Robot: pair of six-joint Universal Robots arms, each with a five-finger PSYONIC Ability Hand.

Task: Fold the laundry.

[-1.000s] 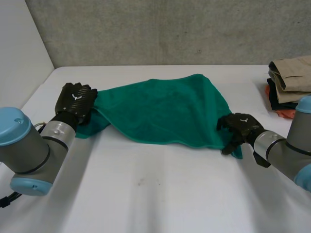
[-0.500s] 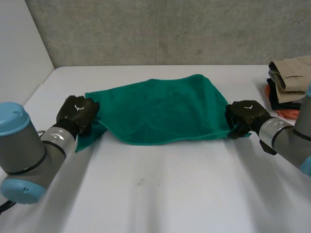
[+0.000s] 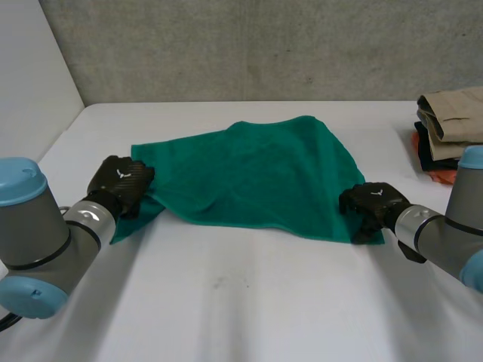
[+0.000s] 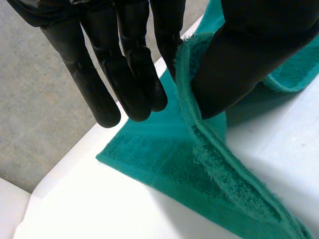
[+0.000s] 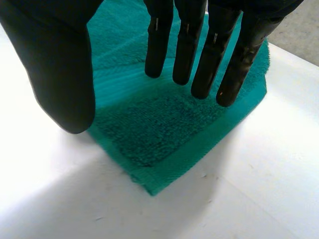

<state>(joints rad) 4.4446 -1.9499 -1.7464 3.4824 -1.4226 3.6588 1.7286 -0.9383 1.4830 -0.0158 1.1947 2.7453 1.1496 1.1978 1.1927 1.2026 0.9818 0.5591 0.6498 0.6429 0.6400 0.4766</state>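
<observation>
With the left hand [image 3: 119,181], pinching the left edge of the green towel [image 3: 249,170] between thumb and fingers, holding that edge raised off the white table [image 3: 241,302]. Lying otherwise spread flat across the middle of the table. Hovering with the right hand [image 3: 370,205] over the towel's near right corner, fingers straight, thumb held wide, gripping nothing. Showing a pile of folded clothes [image 3: 449,128] at the far right, well apart from the towel.
</observation>
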